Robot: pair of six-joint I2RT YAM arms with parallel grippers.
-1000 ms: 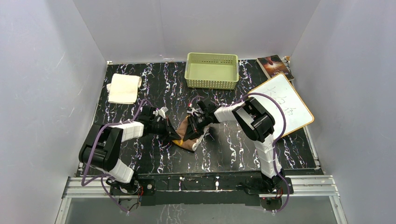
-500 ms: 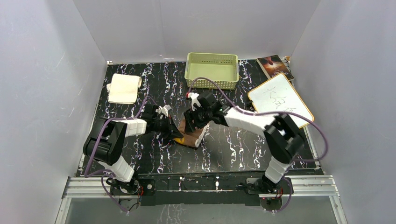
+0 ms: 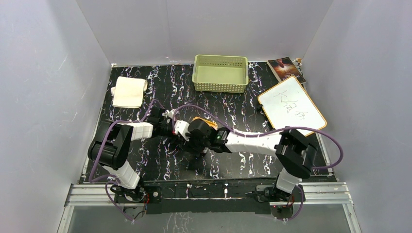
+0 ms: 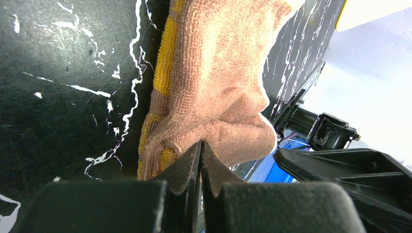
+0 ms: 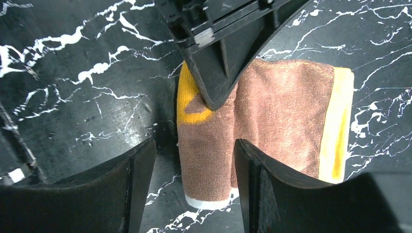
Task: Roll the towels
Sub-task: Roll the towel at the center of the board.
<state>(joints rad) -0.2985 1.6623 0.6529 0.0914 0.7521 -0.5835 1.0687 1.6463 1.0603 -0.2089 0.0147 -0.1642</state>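
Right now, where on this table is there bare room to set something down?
Bare patches: between the cream towel and the basket; another bordered by basket, board and right arm. The middle is crowded: there the left arm meets it at the brown towel.

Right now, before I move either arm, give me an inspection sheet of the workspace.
Surface: table, black with white veining.
Job's things: brown towel folded at centre; cream towel folded flat at far left, apart from both arms.
Clutter: green basket, book and whiteboard along the far and right sides.
Grippers: left gripper shut on the brown towel's edge; right gripper open, straddling the towel's end.
Cables: purple cables arching over the centre.
Surroundings: grey walls; nothing else seen.
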